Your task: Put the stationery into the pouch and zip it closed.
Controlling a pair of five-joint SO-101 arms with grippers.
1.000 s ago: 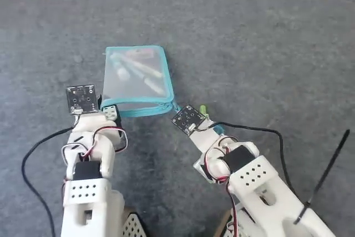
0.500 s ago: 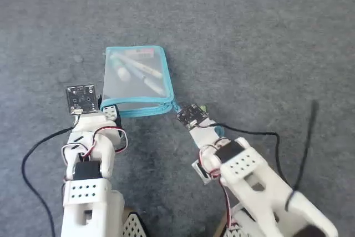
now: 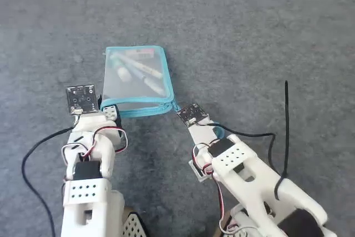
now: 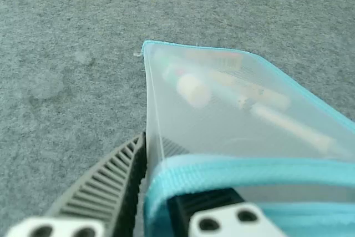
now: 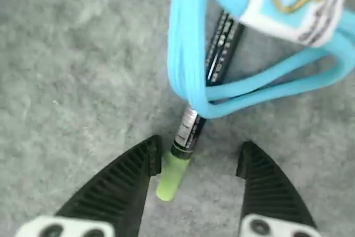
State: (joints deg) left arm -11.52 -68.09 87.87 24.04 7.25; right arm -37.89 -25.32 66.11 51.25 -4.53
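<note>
- In the high view, the pouch [image 3: 138,81] lies flat on the grey desk [image 3: 266,43]. It is a clear mesh pocket with a teal border.
- The stationery [image 3: 136,70] lies inside it: a few pens and a stubby white piece, all seen through the mesh.
- The left end effector [image 3: 108,109] sits at the pouch's near corner on the left arm's side, clamped on the edge there.
- The right arm [image 3: 233,162] stretches toward the pouch's other near corner, with its wrist board just beside that corner. A black cable [image 3: 280,137] loops along the arm.
- In the left wrist view, we see the left end effector [image 4: 161,192] closed on the pouch's teal zip edge [image 4: 233,170]. One ribbed grey finger [image 4: 105,187] shows partly through the mesh.
- The pens and the white piece rest toward the far end of the pouch [image 4: 233,109].
- In the right wrist view, the right end effector [image 5: 201,151] stands with its fingers [image 5: 127,181] apart, gripping nothing.
- A pen [image 5: 188,129] with a black barrel, a silver band and a green end lies on the desk [image 5: 66,54] between those fingers. Its green end is just beside one of them.
- A teal cord loop [image 5: 186,59] crosses over the pen's barrel and carries a tag [image 5: 294,4].
- We cannot tell whether the pen's far end reaches into the pouch.
</note>
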